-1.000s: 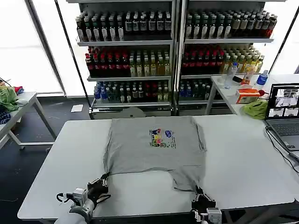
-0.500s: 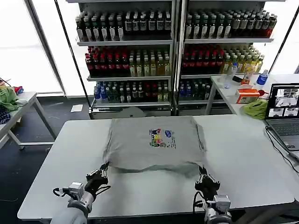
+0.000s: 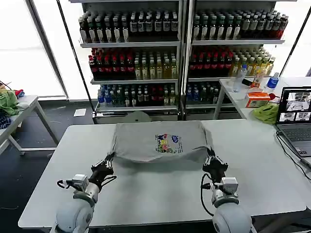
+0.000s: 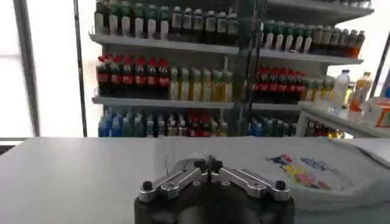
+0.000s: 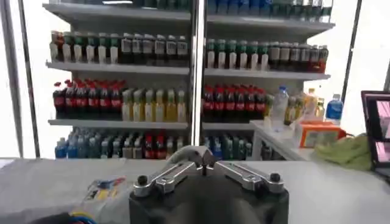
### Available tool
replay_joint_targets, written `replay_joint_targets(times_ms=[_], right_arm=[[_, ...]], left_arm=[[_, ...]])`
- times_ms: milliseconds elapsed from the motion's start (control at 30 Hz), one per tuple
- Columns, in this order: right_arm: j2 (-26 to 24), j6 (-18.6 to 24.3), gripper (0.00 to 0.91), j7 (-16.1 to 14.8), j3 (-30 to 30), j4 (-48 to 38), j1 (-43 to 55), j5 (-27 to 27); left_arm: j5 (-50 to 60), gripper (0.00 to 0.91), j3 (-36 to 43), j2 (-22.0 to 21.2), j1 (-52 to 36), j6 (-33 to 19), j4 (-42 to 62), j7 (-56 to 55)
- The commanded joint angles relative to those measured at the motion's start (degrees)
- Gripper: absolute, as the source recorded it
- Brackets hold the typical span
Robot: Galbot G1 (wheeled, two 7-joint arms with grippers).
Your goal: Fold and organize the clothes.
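The T-shirt (image 3: 160, 141) lies at the desk's (image 3: 58, 165) twelve o'clock, its near hem now carried forward over the body. The left gripper (image 3: 108, 160) and right gripper (image 3: 211, 158) each seem to have jaws clamped on a hem corner, so the first fold is nearly laid.

- A white table (image 3: 160, 194) fills the foreground.
- Behind its far edge stand tall shelves (image 3: 180, 43) packed with rows of bottled drinks.
- A laptop (image 3: 295, 116) sits open at the table's right edge, with a dark cable (image 3: 291, 155) trailing from it along that edge.
- A second table (image 3: 233, 92) stands beyond the far right corner, carrying an orange box (image 3: 257, 99), a clear water bottle (image 3: 238, 77) and a bright green cloth (image 3: 266, 113).
- A side table (image 3: 19, 114) at the left holds another green cloth (image 3: 7, 102).
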Motion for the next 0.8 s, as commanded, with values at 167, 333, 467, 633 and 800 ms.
replay_joint_targets(times_ms=[167,333,467,633,800], right_arm=[[-0.37,0.06,0.0,-1.3,-0.99,-9.9,11.63,0.87],[1.08,-0.16,0.0,-1.46,-1.67,-15.86,16.08,2.03],[2.48,-1.41,0.0,-2.48,-1.78,-19.58,18.18,2.61],[4.09,-2.93,0.0,-2.66,-2.3,-23.56,20.35,2.96],[5.21,-4.15,0.0,-2.84,-2.55,-26.91,21.88,4.32]], left_arm=[[-1.98,0.0,3.26,-0.1,-10.07,-0.91,9.66,-0.41],[-0.9,0.0,6.37,-0.52,-13.23,-0.98,14.31,-1.11],[-0.18,0.0,8.14,-0.94,-15.17,-0.72,16.33,-1.27],[-0.17,0.0,9.37,-1.05,-17.83,-0.25,19.68,-2.36],[-0.2,0.0,9.35,-0.96,-18.97,-0.3,22.6,-3.93]])
